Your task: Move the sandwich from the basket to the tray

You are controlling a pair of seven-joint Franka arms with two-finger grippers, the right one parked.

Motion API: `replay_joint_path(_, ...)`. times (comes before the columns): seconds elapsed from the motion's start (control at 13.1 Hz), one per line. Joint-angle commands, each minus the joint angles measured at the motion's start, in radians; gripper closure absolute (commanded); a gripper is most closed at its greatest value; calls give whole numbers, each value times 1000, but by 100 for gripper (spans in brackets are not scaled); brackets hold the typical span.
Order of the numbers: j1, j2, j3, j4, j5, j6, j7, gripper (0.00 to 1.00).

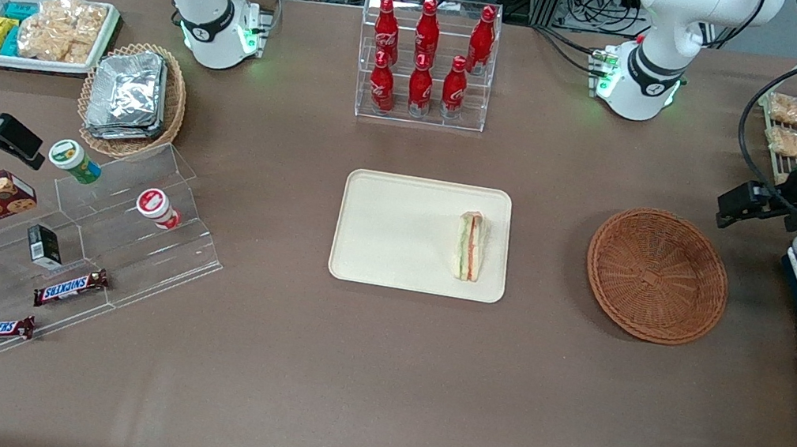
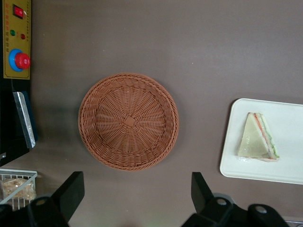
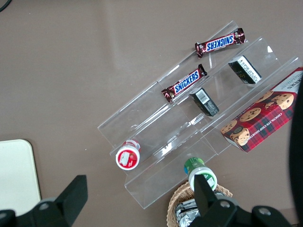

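Sandwich (image 1: 470, 246) lies on tray (image 1: 393, 255), basket (image 1: 657, 274) empty — placement looks done. Gripper (image 2: 135, 198) above basket near table edge, fingers (image 2: 71, 191) wide apart, holding nothing — next: park.

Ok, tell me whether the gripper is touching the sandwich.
Apart. In the left wrist view the open gripper hangs above the empty basket, with bare table between it and the sandwich lying on the tray.

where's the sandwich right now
The sandwich lies on the cream tray, at the tray's end nearest the empty brown basket. The left end effector is open above the table beside that basket.
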Motion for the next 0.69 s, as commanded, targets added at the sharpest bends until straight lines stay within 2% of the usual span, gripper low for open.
replay_joint_path(0.0,-26,-9,16,-9,12,16,7,0)
replay_joint_path(0.61,-24,5,18,60,21,5,4,0)
